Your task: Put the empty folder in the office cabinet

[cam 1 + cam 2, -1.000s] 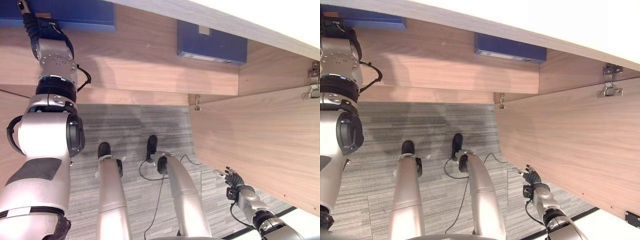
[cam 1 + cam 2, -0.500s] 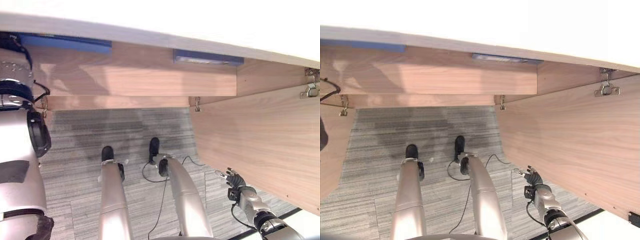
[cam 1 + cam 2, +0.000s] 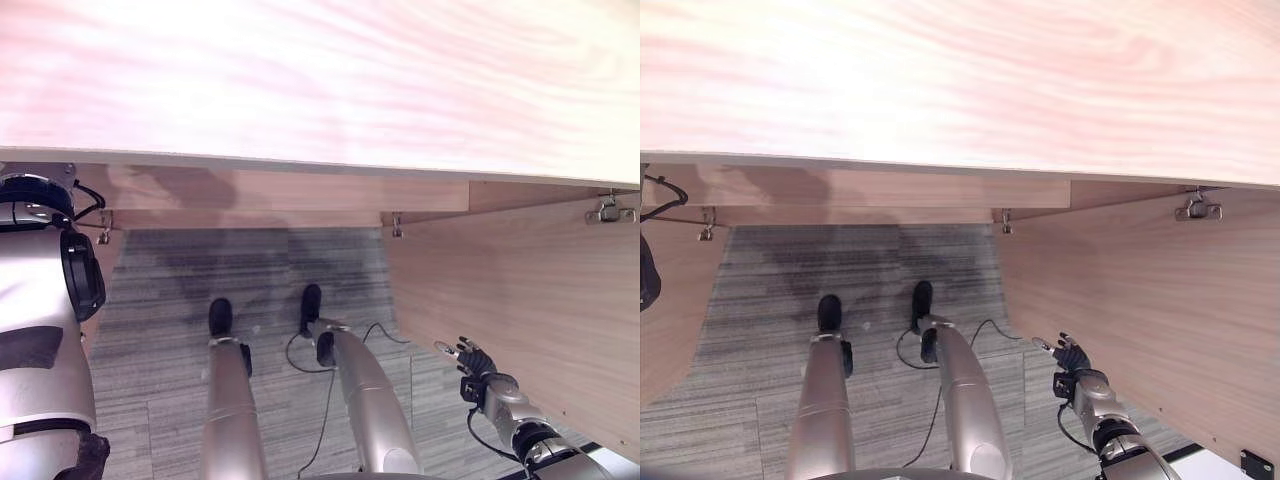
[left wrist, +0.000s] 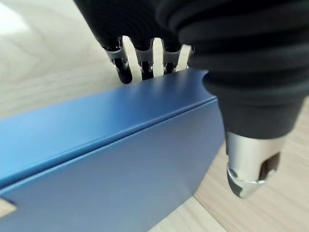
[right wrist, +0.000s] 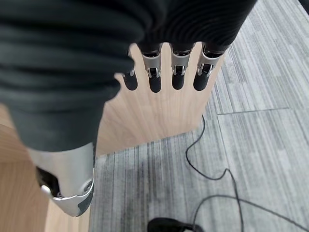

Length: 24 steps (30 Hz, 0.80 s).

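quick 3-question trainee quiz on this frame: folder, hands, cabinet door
1. True or false: the left hand is shut on the blue folder.
2. What stands beside the right hand: (a) a chair, (b) the open cabinet door, (c) a desk lamp?
3. What covers the floor?

Key:
1. False; the hand is wide open.
2. b
3. Grey striped carpet.
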Available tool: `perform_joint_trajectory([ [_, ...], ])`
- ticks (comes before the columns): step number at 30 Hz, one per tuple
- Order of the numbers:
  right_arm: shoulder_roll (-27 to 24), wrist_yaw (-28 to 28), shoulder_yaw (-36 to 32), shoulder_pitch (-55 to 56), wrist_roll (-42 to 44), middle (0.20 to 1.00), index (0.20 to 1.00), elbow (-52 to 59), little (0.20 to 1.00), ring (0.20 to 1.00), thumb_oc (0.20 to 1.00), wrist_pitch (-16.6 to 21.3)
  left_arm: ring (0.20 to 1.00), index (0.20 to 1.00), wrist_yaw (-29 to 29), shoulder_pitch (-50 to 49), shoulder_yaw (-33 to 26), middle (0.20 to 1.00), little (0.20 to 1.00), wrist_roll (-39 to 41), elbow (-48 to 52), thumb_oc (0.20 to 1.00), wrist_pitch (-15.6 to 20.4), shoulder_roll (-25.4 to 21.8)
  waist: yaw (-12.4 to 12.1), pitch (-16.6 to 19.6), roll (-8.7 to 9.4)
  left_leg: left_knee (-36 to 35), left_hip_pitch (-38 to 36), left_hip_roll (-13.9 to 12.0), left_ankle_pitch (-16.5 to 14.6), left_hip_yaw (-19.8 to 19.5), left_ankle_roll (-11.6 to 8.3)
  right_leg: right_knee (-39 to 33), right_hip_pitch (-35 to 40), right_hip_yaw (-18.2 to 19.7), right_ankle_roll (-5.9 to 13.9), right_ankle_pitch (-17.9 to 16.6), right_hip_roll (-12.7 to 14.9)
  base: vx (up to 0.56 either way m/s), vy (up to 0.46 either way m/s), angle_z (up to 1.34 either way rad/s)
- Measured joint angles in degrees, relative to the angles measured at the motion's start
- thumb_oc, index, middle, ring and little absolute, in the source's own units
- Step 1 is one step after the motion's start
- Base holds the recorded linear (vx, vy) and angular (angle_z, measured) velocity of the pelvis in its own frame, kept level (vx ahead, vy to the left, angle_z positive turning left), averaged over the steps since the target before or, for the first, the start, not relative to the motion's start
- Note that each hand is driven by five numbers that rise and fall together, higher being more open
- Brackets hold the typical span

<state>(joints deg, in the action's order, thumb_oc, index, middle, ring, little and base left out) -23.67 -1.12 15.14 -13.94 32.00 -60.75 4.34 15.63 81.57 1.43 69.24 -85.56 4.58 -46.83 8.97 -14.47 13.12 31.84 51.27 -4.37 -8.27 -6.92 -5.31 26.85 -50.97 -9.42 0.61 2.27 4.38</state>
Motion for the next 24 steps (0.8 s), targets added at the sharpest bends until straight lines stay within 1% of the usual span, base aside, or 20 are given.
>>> perform_joint_trajectory([
  [5, 0.2, 0.0, 0.0, 0.0, 0.0, 1.000, 1.000, 0.0, 1.000, 1.000, 1.000, -0.1, 1.000, 1.000, -0.4, -3.5, -2.0, 1.000, 1.000, -0.5, 0.1, 1.000, 0.4, 1.8, -0.1, 0.0, 0.00, -3.1, -2.7, 0.0, 1.0, 0.1, -0.19, -2.4, 2.4, -0.2, -0.12, -0.6, 0.0, 0.01, 0.020, 0.02],
  [6, 0.3, 0.0, 0.0, 0.1, -0.1, 1.000, 1.000, 0.0, 1.000, 1.000, 1.000, -0.1, 1.000, 1.000, -0.8, -5.8, -3.5, 1.000, 1.000, -1.1, 0.3, 1.000, 0.5, 3.2, -0.2, 0.0, 0.00, -4.9, -4.8, 0.0, 1.6, 0.3, -0.10, -3.8, 4.2, -0.3, 0.00, -0.9, 0.0, 0.02, 0.022, 0.04],
  [8, 0.3, 0.0, 0.0, 0.1, -0.1, 1.000, 1.000, 0.0, 1.000, 1.000, 1.000, -0.1, 1.000, 1.000, -0.9, -7.9, -3.9, 1.000, 1.000, -1.1, 0.3, 1.000, 0.1, 4.4, -0.3, 0.0, 0.00, -6.7, -6.9, 0.0, 2.0, 0.5, -0.08, -5.0, 6.1, -0.3, 0.11, -1.2, 0.1, 0.02, 0.031, 0.03],
  [10, 0.8, 0.0, 0.0, 0.2, -0.7, 1.000, 1.000, 0.0, 1.000, 1.000, 1.000, -0.1, 1.000, 1.000, -1.0, -12.2, -6.2, 1.000, 1.000, -1.3, 2.4, 1.000, 0.1, 7.1, -0.5, 0.0, 0.02, -10.3, -10.3, 0.1, 3.3, 1.0, 0.05, -7.3, 8.7, -0.3, 0.43, -1.9, 0.3, -0.03, 0.053, 0.01],
  [11, 1.0, 0.0, 0.2, 0.2, -1.6, 1.000, 1.000, 0.0, 1.000, 1.000, 1.000, -0.1, 1.000, 1.000, -1.2, -14.1, -6.7, 1.000, 1.000, -2.0, 2.4, 1.000, 0.1, 8.4, -0.9, 0.0, 0.02, -11.6, -12.0, 0.2, 3.8, 1.3, -0.07, -8.1, 10.0, -0.4, 0.27, -2.3, 0.3, 0.02, 0.033, -0.07],
  [13, 1.3, 0.0, 0.3, 0.2, -1.8, 1.000, 1.000, 0.0, 1.000, 1.000, 1.000, -0.4, 1.000, 1.000, -1.5, -15.5, -8.5, 1.000, 1.000, -3.0, 2.3, 1.000, 0.0, 10.0, -1.6, 0.0, 0.04, -13.0, -13.8, 0.0, 3.6, 1.7, 0.08, -9.1, 11.5, -0.5, 0.32, -1.9, 0.4, 0.01, 0.021, -0.08],
  [14, 1.7, 0.0, 0.3, 0.4, -1.8, 1.000, 1.000, -0.1, 1.000, 1.000, 1.000, -0.8, 1.000, 1.000, -1.5, -17.0, -8.6, 1.000, 1.000, -3.3, 2.5, 1.000, -0.1, 11.1, -1.9, 0.1, -0.10, -14.0, -14.7, 0.2, 4.4, 1.8, -0.10, -9.7, 12.1, -0.5, 0.37, -2.5, 0.3, 0.00, 0.000, 0.00],
  [15, 2.0, -0.1, 0.2, 0.6, -1.9, 1.000, 1.000, -0.3, 1.000, 1.000, 1.000, -0.8, 1.000, 1.000, -1.6, -18.7, -9.0, 1.000, 1.000, -3.4, 3.5, 1.000, -0.1, 11.8, -1.9, 0.7, -0.50, -14.1, -14.8, 0.2, 4.4, 1.7, -0.10, -9.7, 12.1, -1.0, 0.38, -2.7, 0.4, 0.00, 0.000, 0.00],
  [18, 3.9, -0.1, 0.4, 1.6, -2.3, 1.000, 1.000, -0.1, 1.000, 1.000, 1.000, -1.3, 1.000, 1.000, -2.7, -25.7, -14.1, 1.000, 1.000, -4.8, 6.1, 1.000, 0.2, 15.8, -2.4, 1.4, -1.05, -15.1, -17.5, 0.1, 4.5, 2.0, -0.05, -10.3, 14.4, -0.9, 0.28, -2.7, 0.5, -0.03, 0.020, -0.05],
  [22, 4.8, -0.1, 0.3, 2.8, -2.3, 1.000, 1.000, -0.3, 1.000, 1.000, 1.000, -1.7, 1.000, 1.000, -3.0, -31.0, -16.6, 1.000, 1.000, -4.9, 6.1, 1.000, -0.2, 19.8, -3.0, 1.7, -1.19, -16.7, -20.7, 0.2, 4.6, 2.2, 0.13, -11.9, 17.6, -0.9, 0.48, -2.7, 0.6, 0.00, -0.001, -0.01],
  [24, 4.9, -0.1, 0.3, 3.9, -2.4, 1.000, 1.000, -0.5, 1.000, 1.000, 1.000, -2.1, 1.000, 1.000, -2.9, -33.2, -16.8, 1.000, 1.000, -4.9, 6.0, 1.000, -0.9, 21.5, -3.2, 2.8, -1.33, -17.0, -20.9, 0.2, 4.6, 2.3, 0.17, -12.3, 17.8, -0.8, 0.63, -2.6, 0.5, 0.01, 0.000, -0.02],
])
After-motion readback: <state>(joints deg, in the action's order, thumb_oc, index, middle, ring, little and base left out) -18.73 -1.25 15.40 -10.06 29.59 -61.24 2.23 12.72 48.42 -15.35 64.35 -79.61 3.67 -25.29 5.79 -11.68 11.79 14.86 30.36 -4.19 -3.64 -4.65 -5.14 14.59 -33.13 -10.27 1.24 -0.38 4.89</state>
